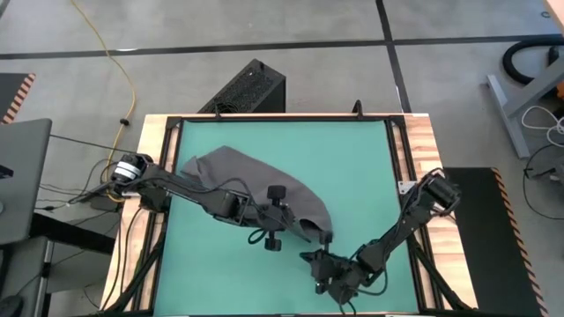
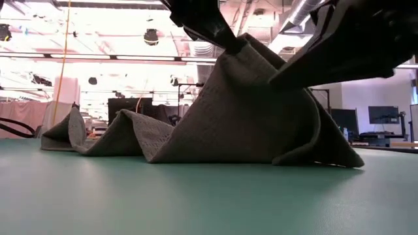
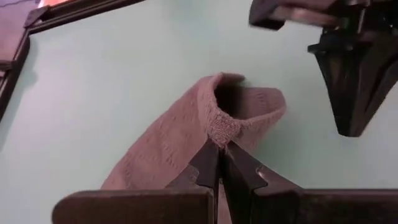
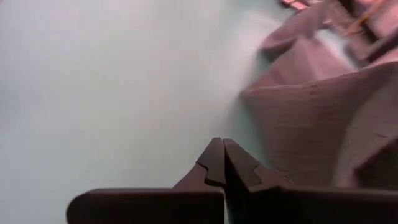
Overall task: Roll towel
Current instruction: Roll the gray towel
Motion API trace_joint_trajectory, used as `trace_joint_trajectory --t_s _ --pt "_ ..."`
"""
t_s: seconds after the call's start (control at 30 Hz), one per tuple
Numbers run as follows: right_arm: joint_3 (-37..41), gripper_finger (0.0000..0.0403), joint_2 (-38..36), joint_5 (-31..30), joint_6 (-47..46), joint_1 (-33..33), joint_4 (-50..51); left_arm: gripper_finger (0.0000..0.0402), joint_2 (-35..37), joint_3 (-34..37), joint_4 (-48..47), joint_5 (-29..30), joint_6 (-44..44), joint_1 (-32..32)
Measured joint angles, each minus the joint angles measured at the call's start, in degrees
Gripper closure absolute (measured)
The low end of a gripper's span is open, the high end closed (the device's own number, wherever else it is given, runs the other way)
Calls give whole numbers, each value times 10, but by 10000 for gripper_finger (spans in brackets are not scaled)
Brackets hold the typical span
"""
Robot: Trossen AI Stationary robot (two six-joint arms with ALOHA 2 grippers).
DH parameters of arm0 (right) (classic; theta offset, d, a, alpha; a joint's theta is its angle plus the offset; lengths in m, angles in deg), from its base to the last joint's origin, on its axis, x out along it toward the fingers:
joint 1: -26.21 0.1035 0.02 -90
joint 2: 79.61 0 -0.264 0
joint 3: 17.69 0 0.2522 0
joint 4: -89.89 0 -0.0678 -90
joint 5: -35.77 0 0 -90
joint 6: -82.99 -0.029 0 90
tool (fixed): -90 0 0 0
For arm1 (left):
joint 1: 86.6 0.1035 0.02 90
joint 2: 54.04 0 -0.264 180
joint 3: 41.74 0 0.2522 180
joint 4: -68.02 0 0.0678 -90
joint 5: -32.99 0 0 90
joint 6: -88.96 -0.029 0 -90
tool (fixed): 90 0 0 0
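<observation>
The left gripper (image 3: pixel 219 149) is pinched tight on a fold of the towel (image 1: pixel 256 185) and holds that part up like a little tent. The right gripper (image 4: pixel 222 146) is squeezed closed with nothing in it, just beside the towel's raised edge. The rest of the grey towel lies crumpled on the green mat (image 1: pixel 352 158)

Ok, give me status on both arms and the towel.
Left gripper shut on the towel, lifting its edge into a peak. Right gripper shut, empty, beside the cloth. Rest of the towel rumpled on the green mat. Nothing obstructing.
</observation>
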Motion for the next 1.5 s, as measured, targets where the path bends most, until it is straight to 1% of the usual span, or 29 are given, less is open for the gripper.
trace_joint_trajectory --t_s 0.1,0.23,0.33,0.43,0.5,0.67,0.83,0.93,1.07,1.17,1.27,1.37,1.5 --pt "1 387 1 -34 -23 -6 23 401 0 -19 -28 -15 0 3" --pt "2 389 1 -69 -91 -26 115 401 0 -60 -71 -16 0 3" --pt "2 390 1 -111 -130 -35 171 401 1 -88 -88 -16 0 0" --pt "2 390 0 -167 -165 -28 226 401 1 -105 -113 -16 0 -3" --pt "2 390 -5 -193 -181 -21 251 401 1 -114 -131 -16 0 -6" --pt "2 391 -29 -205 -233 -15 338 401 1 -118 -146 -14 1 -13" --pt "2 391 -76 -205 -299 -17 480 401 1 -118 -144 -13 14 -21" --pt "1 389 -107 -182 -314 -14 550 401 1 -118 -136 -13 30 -28" --pt "1 384 -146 -82 -283 2 610 401 1 -104 -96 -14 50 -42" --pt "1 383 -178 -24 -286 18 642 401 1 -87 -65 -11 63 -53" --pt "1 387 -214 19 -286 42 647 401 1 -64 -23 -11 85 -65" --pt "1 388 -249 49 -286 73 633 401 1 -34 19 -9 117 -80" --pt "1 382 -272 53 -299 119 598 401 1 32 108 -10 153 -107"
